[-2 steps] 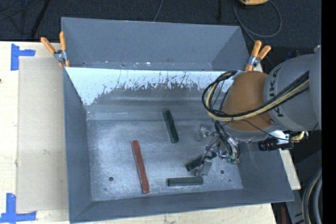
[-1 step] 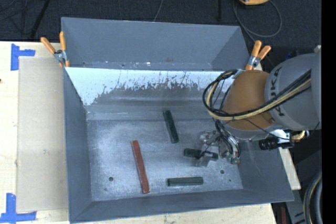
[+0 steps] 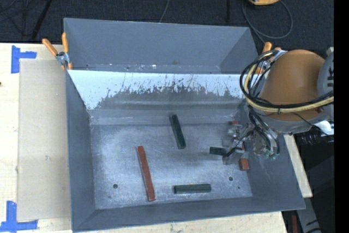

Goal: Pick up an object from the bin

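My gripper (image 3: pixel 231 151) is low over the bin floor at the right side, under the arm's orange cover. A small red-brown piece (image 3: pixel 244 163) lies right beside it, on the lower right; I cannot tell whether they touch. A short dark green bar (image 3: pixel 177 131) lies tilted near the middle of the floor, well to the left of the gripper. Another dark green bar (image 3: pixel 192 189) lies flat near the front wall, below and to the left of the gripper.
A long red-brown stick (image 3: pixel 145 173) lies slanted on the left half of the floor. The arm with its orange cover and cables hangs over the bin's right rim. The bin's walls slope steeply inwards.
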Tool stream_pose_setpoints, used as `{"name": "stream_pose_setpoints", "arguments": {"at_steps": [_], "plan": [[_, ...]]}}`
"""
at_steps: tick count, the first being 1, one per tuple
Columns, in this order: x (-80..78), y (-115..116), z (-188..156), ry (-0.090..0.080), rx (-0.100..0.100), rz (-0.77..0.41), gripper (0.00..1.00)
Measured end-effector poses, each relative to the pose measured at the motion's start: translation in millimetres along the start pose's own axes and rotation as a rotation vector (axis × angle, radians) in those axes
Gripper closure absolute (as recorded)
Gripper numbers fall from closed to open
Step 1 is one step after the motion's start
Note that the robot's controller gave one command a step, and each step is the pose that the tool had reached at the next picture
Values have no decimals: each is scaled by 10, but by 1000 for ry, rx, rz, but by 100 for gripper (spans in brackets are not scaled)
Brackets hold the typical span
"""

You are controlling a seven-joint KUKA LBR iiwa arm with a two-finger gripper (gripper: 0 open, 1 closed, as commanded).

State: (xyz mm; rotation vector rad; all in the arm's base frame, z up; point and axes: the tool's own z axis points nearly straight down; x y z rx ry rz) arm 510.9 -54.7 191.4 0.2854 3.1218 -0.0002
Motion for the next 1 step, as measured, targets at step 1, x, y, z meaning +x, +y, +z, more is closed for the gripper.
{"name": "stream_pose_setpoints", "arguments": {"at_steps": [1], "plan": [[-327,248,-576,1,-1,-362,100]]}}
